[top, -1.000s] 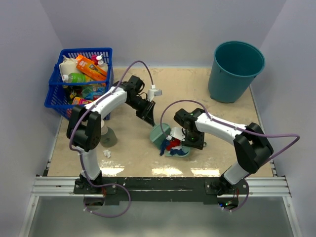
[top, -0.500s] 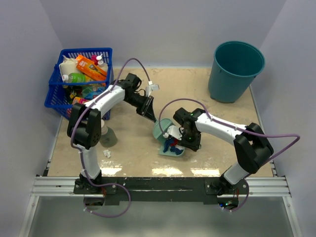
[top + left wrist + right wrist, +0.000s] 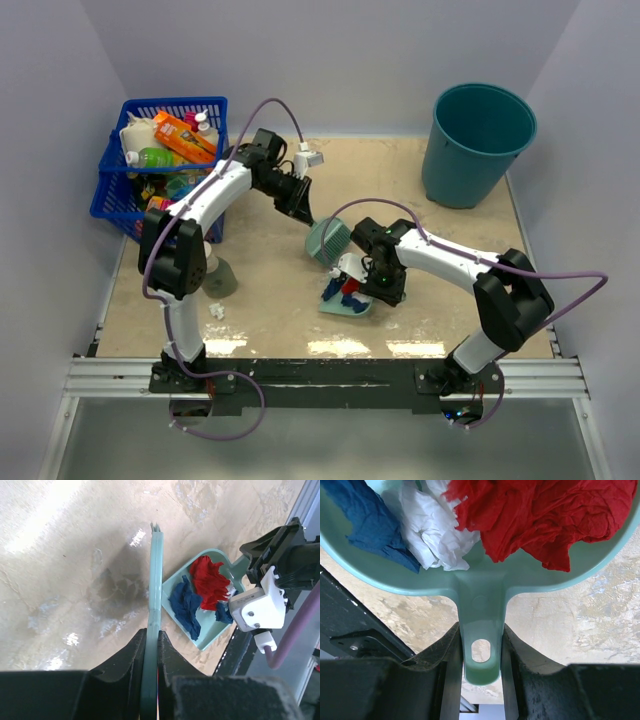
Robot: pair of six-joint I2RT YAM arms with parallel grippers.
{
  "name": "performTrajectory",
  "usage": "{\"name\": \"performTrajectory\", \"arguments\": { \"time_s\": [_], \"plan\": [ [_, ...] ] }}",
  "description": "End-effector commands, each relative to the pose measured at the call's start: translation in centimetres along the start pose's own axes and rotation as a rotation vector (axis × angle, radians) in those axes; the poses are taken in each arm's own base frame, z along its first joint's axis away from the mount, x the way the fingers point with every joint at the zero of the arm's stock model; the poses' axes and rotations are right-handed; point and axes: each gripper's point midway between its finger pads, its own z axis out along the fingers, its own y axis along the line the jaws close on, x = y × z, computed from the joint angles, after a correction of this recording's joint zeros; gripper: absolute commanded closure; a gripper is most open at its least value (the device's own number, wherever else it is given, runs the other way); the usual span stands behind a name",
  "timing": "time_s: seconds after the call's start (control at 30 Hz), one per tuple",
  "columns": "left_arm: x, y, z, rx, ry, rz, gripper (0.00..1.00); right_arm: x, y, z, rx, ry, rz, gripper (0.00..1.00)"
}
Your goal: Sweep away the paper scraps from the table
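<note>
Top external view puts most of the paper scraps (image 3: 346, 291) in a heap inside a pale teal dustpan (image 3: 338, 309). The dustpan sits near the middle of the sandy, mottled desk (image 3: 270, 300), a little toward the black front rail (image 3: 330, 372). I cannot tell whether the pan rests on the desk or hangs just above it.

Up close in the right wrist view, the heap is three crumpled pieces pressed together. A large red piece (image 3: 540, 520) fills the right side of the pan, a white wad (image 3: 435, 527) sits in the middle, and a navy piece (image 3: 367, 522) lies at the left. All three are deeply creased with ragged edges. The right end effector (image 3: 481, 637) clamps the dustpan's handle at its hanging hole, one finger tight against each side.

Seen from the left wrist, the left end effector (image 3: 151, 642) is pinched almost closed on a thin teal brush (image 3: 156, 575), viewed edge-on. The brush points out over the desk just beside the open side of the pan. Contact between them cannot be judged.

One loose white scrap (image 3: 216, 311) lies on the desk near the left arm's base, well apart from the dustpan.

A blue basket (image 3: 165, 160) full of packets stands at the far left corner, and a teal bucket (image 3: 478, 140) at the far right.
</note>
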Motion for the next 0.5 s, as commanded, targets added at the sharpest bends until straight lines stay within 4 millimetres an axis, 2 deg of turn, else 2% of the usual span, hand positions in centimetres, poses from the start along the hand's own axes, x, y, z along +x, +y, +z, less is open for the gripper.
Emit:
{"name": "performTrajectory", "arguments": {
  "time_s": [0.0, 0.13, 0.2, 0.27, 0.3, 0.4, 0.47],
  "plan": [
    [-1.9, -0.6, -1.6, -0.013, -0.05, 0.082, 1.0, -1.3, -0.8, -0.9, 0.034, -0.06, 0.014, 1.0],
    [-3.3, -1.0, -2.7, -0.039, -0.087, 0.128, 1.0, -1.6, -1.1, -0.9, 0.044, -0.077, 0.021, 1.0],
    [-4.2, -0.3, -3.5, -0.106, -0.103, 0.157, 1.0, -1.8, -1.3, -1.0, 0.056, -0.091, 0.028, 1.0],
    [-6.0, -0.2, -4.8, -0.177, -0.154, 0.219, 1.0, -2.0, -1.5, -1.2, 0.067, -0.104, 0.033, 1.0],
    [-6.7, 0.7, -5.6, -0.255, -0.169, 0.229, 1.0, -2.0, -1.5, -1.2, 0.068, -0.106, 0.038, 1.0],
    [-9.2, 1.5, -8.6, -0.416, -0.232, 0.287, 1.0, -1.9, -1.6, -1.3, 0.075, -0.114, 0.043, 1.0],
    [-9.4, 2.9, -9.7, -0.514, -0.22, 0.31, 1.0, -2.0, -1.9, -1.7, 0.086, -0.129, 0.056, 1.0]
  ]
}}
